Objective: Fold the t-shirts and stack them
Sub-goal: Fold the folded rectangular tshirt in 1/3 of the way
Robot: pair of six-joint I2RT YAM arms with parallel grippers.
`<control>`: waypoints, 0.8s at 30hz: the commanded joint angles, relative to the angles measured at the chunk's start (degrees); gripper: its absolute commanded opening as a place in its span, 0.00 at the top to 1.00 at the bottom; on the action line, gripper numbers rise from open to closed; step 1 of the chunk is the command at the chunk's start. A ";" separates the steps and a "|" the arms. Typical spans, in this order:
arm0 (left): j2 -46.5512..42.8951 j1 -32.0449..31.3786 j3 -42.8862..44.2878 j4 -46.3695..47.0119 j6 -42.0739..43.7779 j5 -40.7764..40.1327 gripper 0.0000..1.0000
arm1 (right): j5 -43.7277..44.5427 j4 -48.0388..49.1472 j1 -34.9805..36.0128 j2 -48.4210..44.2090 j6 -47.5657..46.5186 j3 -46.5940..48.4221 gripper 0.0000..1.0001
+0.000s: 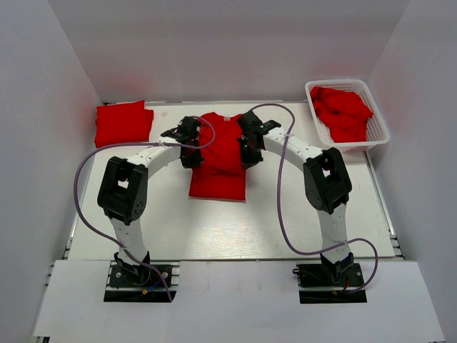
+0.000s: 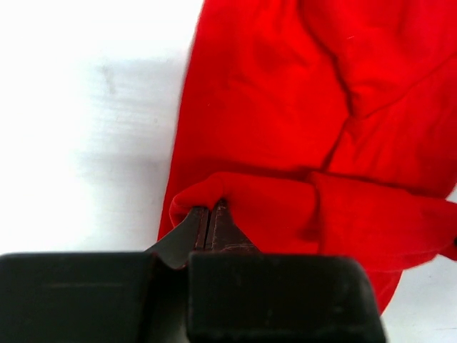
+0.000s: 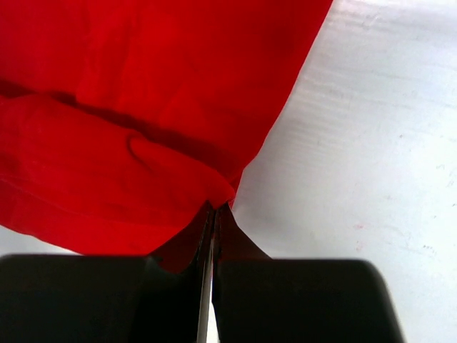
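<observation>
Top external view: one red t-shirt lies in the middle of the table, collar at the far end, with the left gripper pinching a fold of its left edge and the right gripper pinching its right edge, both sets of jaws pressed together on cloth. A folded t-shirt lies at the far left; crumpled t-shirts fill the white lattice basket at the far right.

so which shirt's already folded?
The far-left shirt: a neat square. The middle shirt lies spread out; the others sit crumpled in the basket.
</observation>
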 commanded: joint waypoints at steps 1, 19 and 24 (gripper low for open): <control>-0.48 0.70 2.09 5.08 3.69 1.72 1.00 | -0.25 2.60 -1.21 0.34 -2.06 2.18 1.00; -4.94 2.37 6.94 -1.67 5.55 -3.80 0.00 | 2.48 4.36 -2.79 -7.03 -8.30 0.18 0.10; -11.89 2.37 0.44 -2.20 4.94 -2.75 0.00 | -4.90 6.91 -1.83 -13.19 -10.59 -6.87 0.10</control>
